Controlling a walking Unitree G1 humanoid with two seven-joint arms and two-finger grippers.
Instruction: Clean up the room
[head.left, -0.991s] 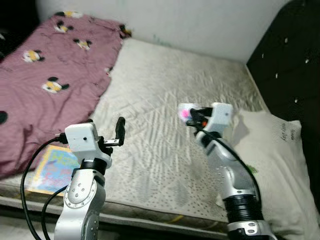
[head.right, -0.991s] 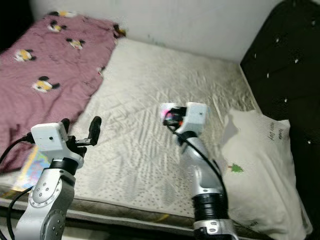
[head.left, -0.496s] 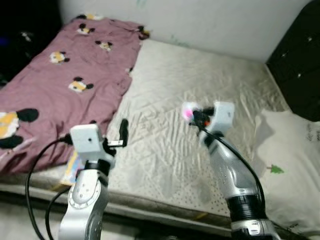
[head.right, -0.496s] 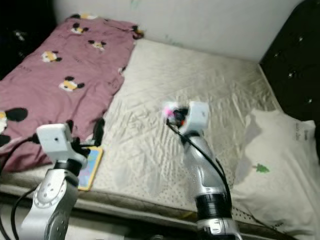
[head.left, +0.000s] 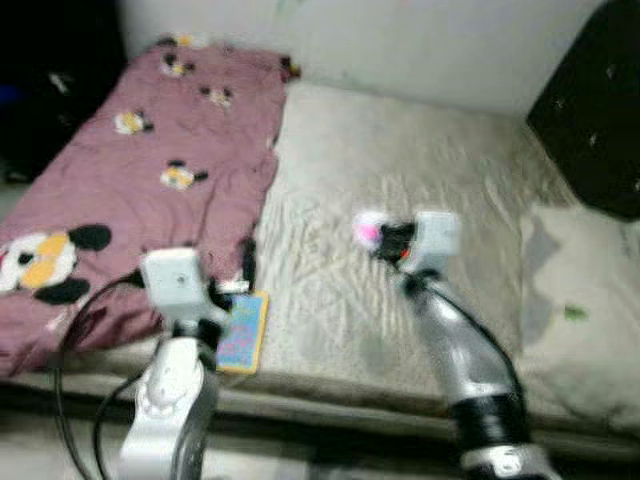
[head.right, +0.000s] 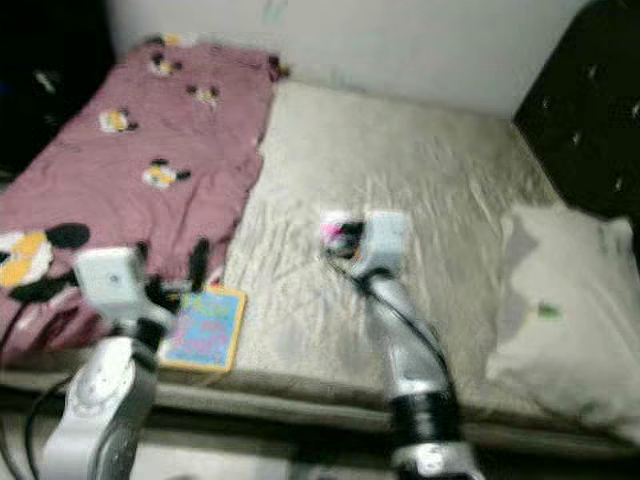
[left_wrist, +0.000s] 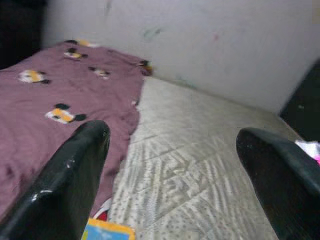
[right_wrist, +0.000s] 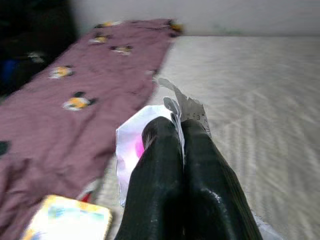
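Observation:
My right gripper is raised over the middle of the bed and is shut on a crumpled white and pink wrapper. In the right wrist view the wrapper sticks out from between the closed fingers. My left gripper stands open with nothing between its fingers, held over the bed's near edge close to the pink blanket. A colourful picture book lies flat on the mattress edge just below the left gripper.
The bare cream mattress runs back to a white wall. A white pillow lies at the right, beside a black padded headboard. Dark shadow lies to the left of the blanket.
The camera has swung and pulled back, so the whole scene shifted and the book shows fully. Both arms keep their poses and the right gripper still holds the wrapper.

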